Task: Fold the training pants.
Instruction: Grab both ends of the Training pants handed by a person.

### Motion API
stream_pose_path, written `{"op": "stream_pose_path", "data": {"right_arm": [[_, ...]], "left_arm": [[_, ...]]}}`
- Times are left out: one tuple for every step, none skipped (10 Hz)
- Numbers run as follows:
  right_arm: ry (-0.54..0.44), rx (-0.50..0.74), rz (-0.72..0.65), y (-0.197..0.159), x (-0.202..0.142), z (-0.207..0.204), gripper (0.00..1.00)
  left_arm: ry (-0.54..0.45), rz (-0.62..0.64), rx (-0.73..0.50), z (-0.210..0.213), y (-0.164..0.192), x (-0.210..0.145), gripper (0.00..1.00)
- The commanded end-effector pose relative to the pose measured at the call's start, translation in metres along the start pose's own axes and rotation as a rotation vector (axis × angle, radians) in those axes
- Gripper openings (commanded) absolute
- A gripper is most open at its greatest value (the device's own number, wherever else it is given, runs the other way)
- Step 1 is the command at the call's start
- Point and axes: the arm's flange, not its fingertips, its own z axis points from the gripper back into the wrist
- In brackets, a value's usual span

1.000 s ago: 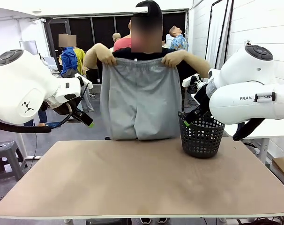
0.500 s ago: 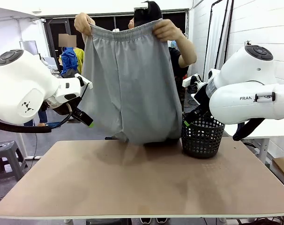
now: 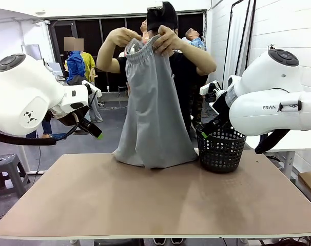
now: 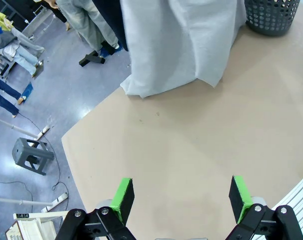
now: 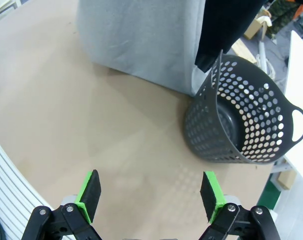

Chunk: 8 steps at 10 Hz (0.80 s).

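The person at the far side holds the light grey training pants (image 3: 153,113) up by the waistband with both hands (image 3: 145,40) brought together, so the pants hang doubled lengthwise. Their leg ends touch the far edge of the table (image 3: 155,200). In the left wrist view the pants (image 4: 179,45) hang at the top, and in the right wrist view the pants (image 5: 141,35) drape onto the board. My left gripper (image 4: 181,197) is open above the table's left part, nothing between its fingers. My right gripper (image 5: 150,196) is open too, near the basket. In the front view both arms stay raised at the sides.
A black mesh basket (image 3: 220,148) stands at the table's far right, close to the pants; it looks hollow in the right wrist view (image 5: 246,125). A grey stool (image 4: 30,155) stands on the floor left of the table. Other people stand in the background.
The person lifted the pants from a spread hold, then brought both hands together, folding the pants in half lengthwise and lowering the legs to the table. Both arms stayed still.
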Motion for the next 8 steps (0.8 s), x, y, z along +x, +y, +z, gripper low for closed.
{"op": "stream_pose_path", "data": {"right_arm": [[0.002,0.002,-0.001,0.0000,-0.0002,-0.0010,1.00],[0.002,0.002,-0.001,0.0000,-0.0002,-0.0010,1.00],[0.002,0.002,-0.001,0.0000,-0.0002,-0.0010,1.00],[0.002,0.002,-0.001,0.0000,-0.0002,-0.0010,1.00],[0.002,0.002,-0.001,0.0000,-0.0002,-0.0010,1.00],[0.002,0.002,-0.001,0.0000,-0.0002,-0.0010,1.00],[0.002,0.002,-0.001,0.0000,-0.0002,-0.0010,1.00],[0.002,0.002,-0.001,0.0000,-0.0002,-0.0010,1.00]], "left_arm": [[0.000,-0.001,-0.001,-0.0001,-0.0003,0.0001,1.00],[0.000,-0.001,-0.001,-0.0001,-0.0003,0.0001,1.00],[0.000,-0.001,-0.001,-0.0001,-0.0003,0.0001,1.00],[0.000,-0.001,-0.001,-0.0001,-0.0003,0.0001,1.00],[0.000,-0.001,-0.001,-0.0001,-0.0003,0.0001,1.00],[0.000,-0.001,-0.001,-0.0001,-0.0003,0.0001,1.00],[0.000,-0.001,-0.001,-0.0001,-0.0003,0.0001,1.00],[0.000,-0.001,-0.001,-0.0001,-0.0003,0.0001,1.00]]}}
